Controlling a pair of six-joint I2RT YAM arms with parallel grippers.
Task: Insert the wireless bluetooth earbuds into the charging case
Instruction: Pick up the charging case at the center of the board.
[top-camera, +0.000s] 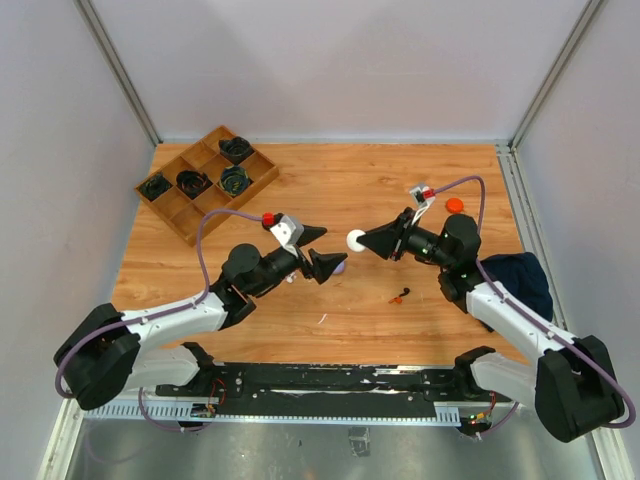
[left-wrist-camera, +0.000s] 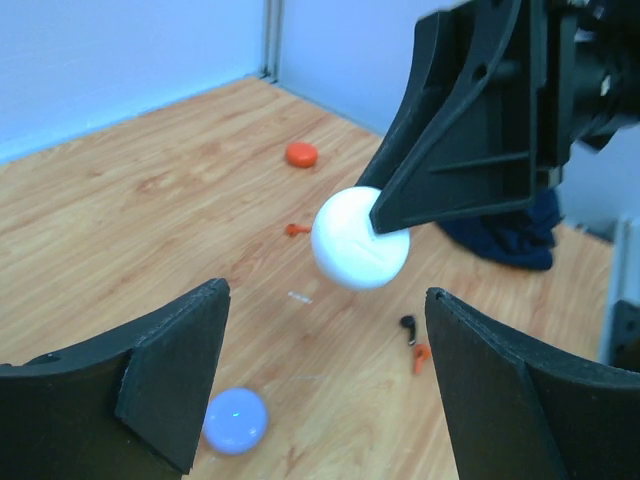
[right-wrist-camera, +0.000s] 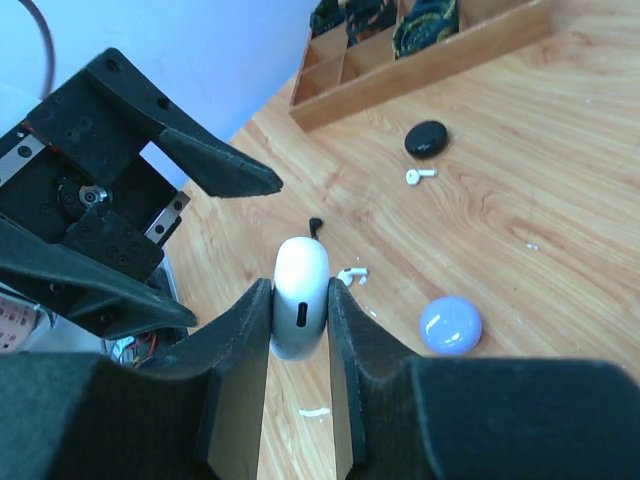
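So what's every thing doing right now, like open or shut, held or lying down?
left claw: open, empty.
right claw: shut on the white case.
white case: closed, held in the air.
purple case: closed, lying loose.
orange case: closed, lying loose.
white earbud: lying loose.

A wooden table (top-camera: 340, 190) with a plank-like grain is enclosed by pale walls (top-camera: 330, 60) on three sides, and slanted metal posts (top-camera: 118, 70) are seen in the far corners. A shallow wooden tray (top-camera: 172, 212), divided into compartments, is set at an angle near the table's far left corner. Bunched dark patterned cloths are held in four of its compartments, one to each. A dark blue cloth (top-camera: 520, 280) is bunched at the table's right edge.
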